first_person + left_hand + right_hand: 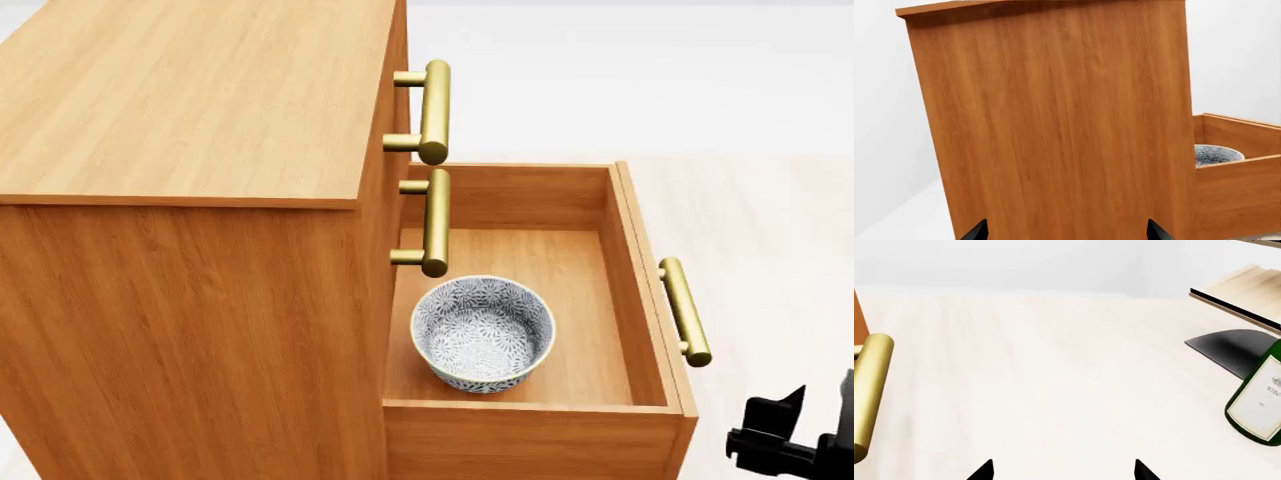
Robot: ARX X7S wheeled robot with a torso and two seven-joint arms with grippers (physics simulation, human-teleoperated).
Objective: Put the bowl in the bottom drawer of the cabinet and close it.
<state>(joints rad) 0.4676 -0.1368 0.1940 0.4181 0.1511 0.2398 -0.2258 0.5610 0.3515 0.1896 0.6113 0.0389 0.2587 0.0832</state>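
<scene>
Currently the bowl (482, 333) sits upright on the floor of the bottom drawer (643, 290), near its front left corner and free of both my arms; the left wrist view shows its rim (1217, 154) just over the drawer wall. The drawer stands fully pulled out from the cabinet (187, 110), so placing appears done and closing remains.

Procedure, as I judge it: bring my right fingers (1063, 471) against the brass handle (683, 311), or flat on the drawer front, and push straight along the drawer's travel. Keep the push level and centred so the box does not skew. Move slowly, so the bowl does not slide.

My right fingers are spread wide and empty, with the handle (869, 390) off to one side. My left fingers (1066, 231) are likewise spread wide and empty, facing the cabinet's side panel.

The counter (1054, 370) is pale, light-grained wood. A green wine bottle (1257, 400) leans near a slanted rack (1244, 290). Plain white walls lie behind.
</scene>
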